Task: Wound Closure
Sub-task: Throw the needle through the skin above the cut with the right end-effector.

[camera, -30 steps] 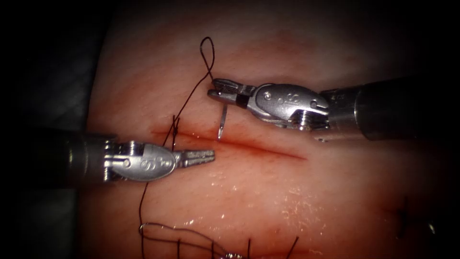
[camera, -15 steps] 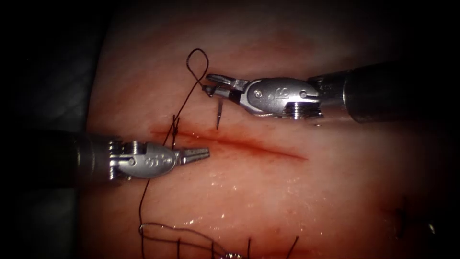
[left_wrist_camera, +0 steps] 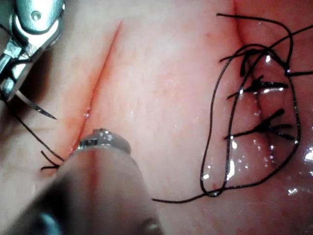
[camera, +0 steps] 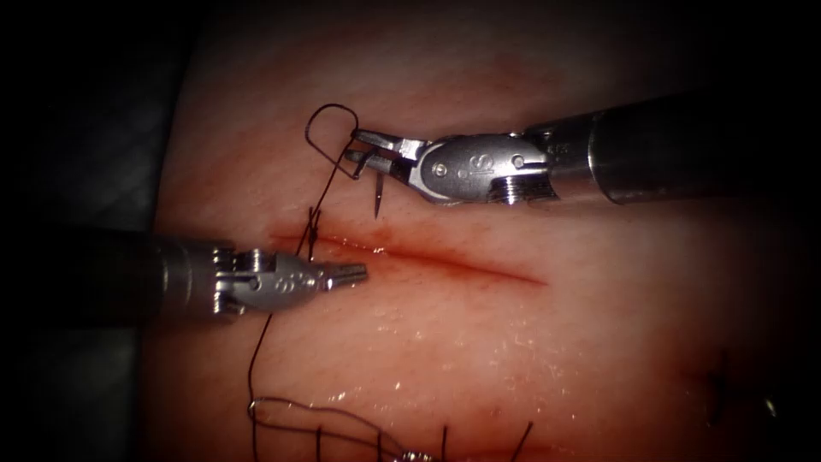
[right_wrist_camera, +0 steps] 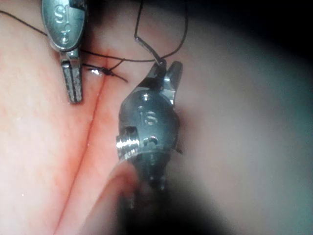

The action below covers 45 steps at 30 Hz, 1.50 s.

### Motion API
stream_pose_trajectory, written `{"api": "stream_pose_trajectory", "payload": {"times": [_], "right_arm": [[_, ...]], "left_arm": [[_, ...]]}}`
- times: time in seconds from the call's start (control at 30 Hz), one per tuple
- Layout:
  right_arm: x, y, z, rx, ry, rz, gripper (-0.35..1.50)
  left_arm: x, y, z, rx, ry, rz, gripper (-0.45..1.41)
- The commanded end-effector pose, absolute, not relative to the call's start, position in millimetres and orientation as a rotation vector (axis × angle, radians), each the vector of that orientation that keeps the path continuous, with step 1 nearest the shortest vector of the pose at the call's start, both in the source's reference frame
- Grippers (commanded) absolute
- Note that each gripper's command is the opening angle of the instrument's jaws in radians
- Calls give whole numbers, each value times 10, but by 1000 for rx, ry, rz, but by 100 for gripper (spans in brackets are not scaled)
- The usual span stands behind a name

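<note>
The right tool (camera: 363,147) grips the needle (camera: 376,195) near its rear end, tip free above the cut (camera: 428,258). The left tool (camera: 349,275), jaws closed and empty, hovers just above the tissue (camera: 513,359), over the thread (camera: 321,188).

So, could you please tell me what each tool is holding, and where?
The right tool holds the needle near its thread end, clear of the tissue. The left tool holds nothing.

the tissue (camera: 479,359) carries a red-edged cut (camera: 428,257), with dark thread (camera: 282,411) lying looped on its wet surface.
</note>
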<state>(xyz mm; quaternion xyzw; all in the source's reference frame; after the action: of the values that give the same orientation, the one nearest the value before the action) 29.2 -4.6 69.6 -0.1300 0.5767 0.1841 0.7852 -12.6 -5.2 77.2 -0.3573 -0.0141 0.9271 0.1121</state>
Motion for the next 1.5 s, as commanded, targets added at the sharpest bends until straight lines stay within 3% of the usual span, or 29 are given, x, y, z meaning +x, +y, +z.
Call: {"api": "stream_pose_trajectory", "payload": {"times": [0.03,1.5], "right_arm": [[299,-47,705,-285,1243,394,-35],[295,-154,767,-540,1155,123,-35]], "left_arm": [[-132,-53,778,-1049,-42,2727,-45],[-98,-72,748,-985,-119,2708,-45]]}}
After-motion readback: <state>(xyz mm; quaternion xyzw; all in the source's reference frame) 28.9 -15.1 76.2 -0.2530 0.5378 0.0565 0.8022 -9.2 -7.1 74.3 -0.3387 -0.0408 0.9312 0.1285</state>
